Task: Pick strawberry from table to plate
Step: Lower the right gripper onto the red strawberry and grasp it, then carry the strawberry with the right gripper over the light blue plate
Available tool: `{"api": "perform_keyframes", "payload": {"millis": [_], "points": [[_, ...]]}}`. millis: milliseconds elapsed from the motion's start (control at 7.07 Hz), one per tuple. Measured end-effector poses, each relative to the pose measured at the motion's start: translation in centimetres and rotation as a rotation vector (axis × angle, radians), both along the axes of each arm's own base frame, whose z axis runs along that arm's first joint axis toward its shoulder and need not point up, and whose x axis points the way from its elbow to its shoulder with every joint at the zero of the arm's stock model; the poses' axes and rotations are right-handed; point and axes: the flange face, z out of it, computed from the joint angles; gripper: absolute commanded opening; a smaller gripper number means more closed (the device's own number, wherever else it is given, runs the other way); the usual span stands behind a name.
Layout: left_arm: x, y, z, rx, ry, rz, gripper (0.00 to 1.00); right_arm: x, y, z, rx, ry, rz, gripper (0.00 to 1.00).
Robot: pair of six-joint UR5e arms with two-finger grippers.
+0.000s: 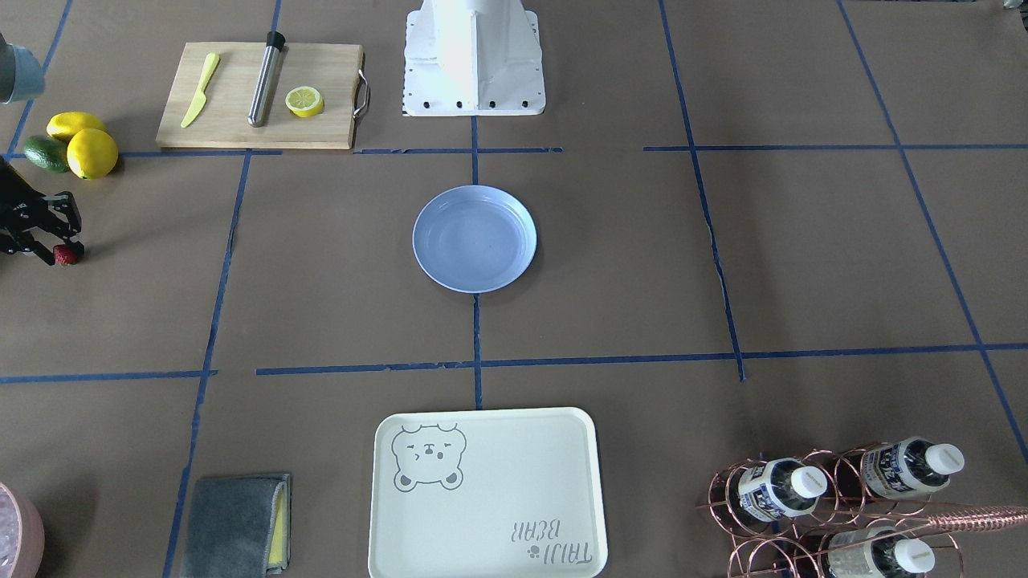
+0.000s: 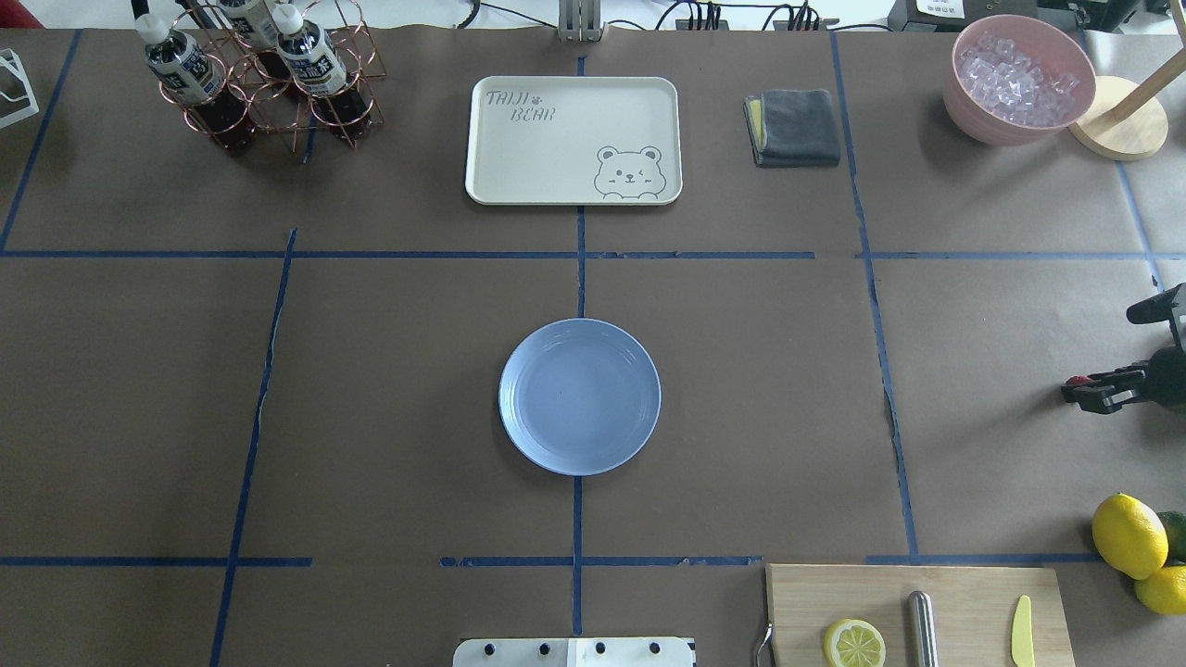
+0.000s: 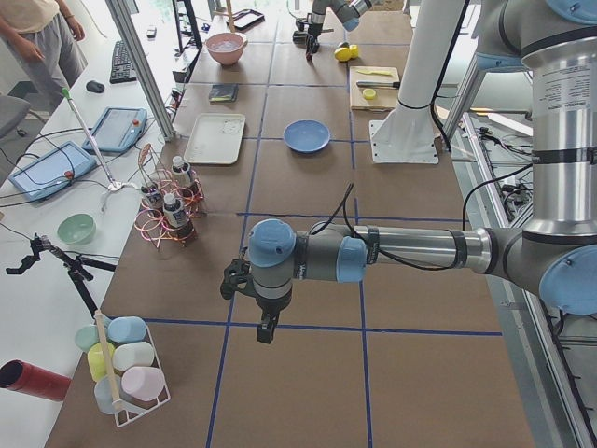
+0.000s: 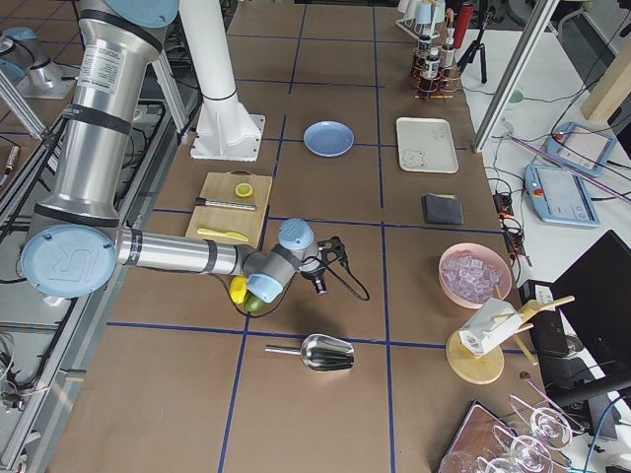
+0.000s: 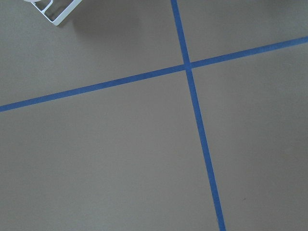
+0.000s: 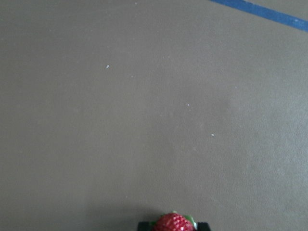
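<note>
Our right pincer (image 2: pixel 1084 389) is still closing on the strawberry (image 1: pixel 66 255), which sits right at the fingertips. It is out at the robot's right edge of the worktop (image 1: pixel 321 281), well apart from the plate (image 1: pixel 474 238). We cannot tell whether the berry is lifted clear of the paper (image 6: pixel 144 96). The left pincer (image 3: pixel 268 331) hangs over bare worktop far off, and we cannot tell how open it is.

We judge the carry to the plate is the next step. The berry is small, roundish and bumpy, and will be gripped only at the tips. So we should hold the squeeze even, rise before travelling and move across smoothly. The plate is glossy and shallow with a raised rim, and a dropped berry could roll. We should let go low over its middle. The paper is matte, brown and flat.
</note>
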Motion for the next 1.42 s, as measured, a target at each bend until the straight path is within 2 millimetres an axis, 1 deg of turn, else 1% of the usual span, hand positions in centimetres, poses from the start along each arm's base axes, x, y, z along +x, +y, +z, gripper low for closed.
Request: {"api": "perform_keyframes", "payload": {"millis": [142, 283, 425, 566, 708, 849, 991, 1132, 1274, 1415], "points": [[0.0, 0.0, 0.0, 0.001, 0.0, 0.0, 1.0, -0.4, -0.3, -1.2, 0.014, -0.014, -0.001, 0.0], [0.0, 0.0, 0.0, 0.001, 0.0, 0.001, 1.0, -1.2, -1.1, -3.8, 0.029, -0.043, 0.003, 0.0], [0.0, 0.0, -0.1, 0.002, 0.0, 0.001, 1.0, -3.1, -2.7, -8.4, 0.023, -0.085, 0.019, 0.0], [0.0, 0.0, -0.1, 0.002, 0.001, 0.001, 1.0, -6.2, -4.6, -14.2, -0.005, -0.133, 0.038, 0.0], [0.0, 0.0, -0.1, 0.003, 0.001, 0.001, 1.0, -10.3, -6.2, -20.6, -0.044, -0.18, 0.052, 0.0], [0.0, 0.0, -0.2, 0.003, 0.002, 0.001, 1.0, -15.1, -6.9, -26.5, -0.079, -0.208, 0.064, 0.0], [0.0, 0.0, -0.2, 0.005, 0.002, 0.0, 1.0, -21.2, -6.4, -32.5, -0.108, -0.205, 0.086, 0.0], [0.0, -0.1, -0.2, 0.006, 0.002, 0.0, 1.0, -27.2, -5.1, -38.5, -0.134, -0.173, 0.114, 0.0], [0.0, -0.1, -0.3, 0.006, 0.002, 0.0, 1.0, -32.2, -3.5, -43.2, -0.158, -0.137, 0.143, 0.0], [0.0, -0.1, -0.3, 0.006, 0.003, -0.001, 1.0, -36.8, -1.9, -45.9, -0.173, -0.106, 0.17, 0.0]]}}
